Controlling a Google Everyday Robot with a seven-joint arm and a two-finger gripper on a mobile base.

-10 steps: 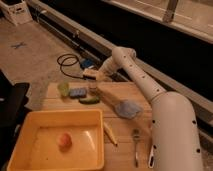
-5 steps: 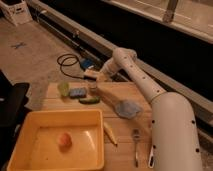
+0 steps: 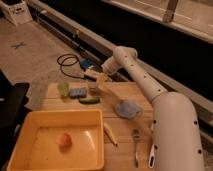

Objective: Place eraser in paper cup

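Observation:
My gripper point(image 3: 95, 76) hangs over the far edge of the wooden table point(image 3: 145, 100), at the end of the white arm that reaches in from the right. No eraser shows at its tip, and the fingers are open. Right below the gripper stands the paper cup point(image 3: 94, 86), whitish and partly hidden by the fingers. The gripper is above the cup's mouth, not inside it.
A green cup point(image 3: 63, 88), a blue-grey sponge point(image 3: 77, 92) and a green vegetable point(image 3: 89, 100) sit left of the paper cup. A blue cloth point(image 3: 127, 108) lies to the right. A yellow bin point(image 3: 30, 125) holds an orange ball point(image 3: 63, 140). A fork point(image 3: 136, 145) lies near the front.

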